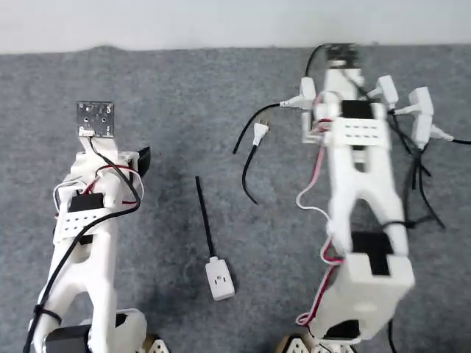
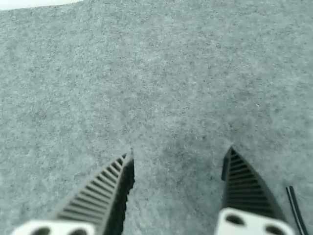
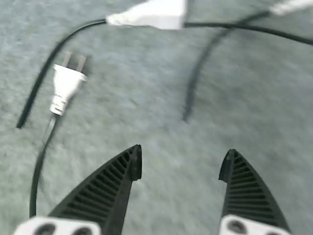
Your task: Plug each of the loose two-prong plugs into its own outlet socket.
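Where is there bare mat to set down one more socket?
Free: the wide mat between the left arm and the loose two-prong plug, beyond the outlet socket. Crowded: far right, around the right arm, among white plugs and black cords.

Grey felt mat (image 2: 171, 98) — lies under the left fingers (image 2: 105, 196) and runs on ahead of them. White strip (image 2: 29, 4) — borders the mat's far edge, well past those fingers.

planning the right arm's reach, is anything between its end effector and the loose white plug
Nothing visible does. The right end effector is open over bare carpet, and the plug lies flat with only carpet between them. A separate black cord ends nearby, off that line.
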Action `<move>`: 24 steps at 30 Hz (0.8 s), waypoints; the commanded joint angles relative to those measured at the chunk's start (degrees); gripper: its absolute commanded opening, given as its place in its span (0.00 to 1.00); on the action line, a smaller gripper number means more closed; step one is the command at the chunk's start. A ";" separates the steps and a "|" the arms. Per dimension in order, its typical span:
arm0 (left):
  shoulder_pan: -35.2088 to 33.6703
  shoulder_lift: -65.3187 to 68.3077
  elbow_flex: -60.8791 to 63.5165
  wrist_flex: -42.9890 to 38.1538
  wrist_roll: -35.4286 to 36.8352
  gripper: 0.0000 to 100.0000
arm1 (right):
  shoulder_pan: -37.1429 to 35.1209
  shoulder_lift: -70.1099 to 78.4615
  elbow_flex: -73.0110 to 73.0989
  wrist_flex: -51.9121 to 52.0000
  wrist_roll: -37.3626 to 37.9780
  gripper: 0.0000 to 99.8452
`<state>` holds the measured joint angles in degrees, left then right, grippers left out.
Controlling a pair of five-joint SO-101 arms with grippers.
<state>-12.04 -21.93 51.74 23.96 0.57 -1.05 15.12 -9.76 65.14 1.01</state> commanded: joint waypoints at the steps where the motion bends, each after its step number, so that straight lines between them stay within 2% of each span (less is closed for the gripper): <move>1: 0.70 0.00 0.04 -1.58 -1.49 0.29 | 5.23 -10.95 -3.43 9.54 0.62 0.26; 4: 3.52 0.79 0.57 -2.02 -4.75 0.29 | 9.10 -13.58 -1.49 15.43 1.49 0.26; 8: 6.68 5.54 -1.98 -2.55 -7.56 0.29 | 13.93 -15.25 4.66 17.19 6.33 0.26; 13: 6.68 13.27 -6.46 -1.05 -7.65 0.29 | 18.24 -16.84 14.95 12.97 11.25 0.26; 20: 8.44 21.27 -12.88 4.92 -8.09 0.29 | 18.77 -20.09 31.74 5.93 12.40 0.26; 24: 12.13 22.77 -13.85 6.24 -13.36 0.29 | 19.74 -28.35 40.44 2.95 12.40 0.26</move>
<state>-3.43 0.84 41.36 28.88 -7.96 17.05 -3.69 24.79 71.21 12.62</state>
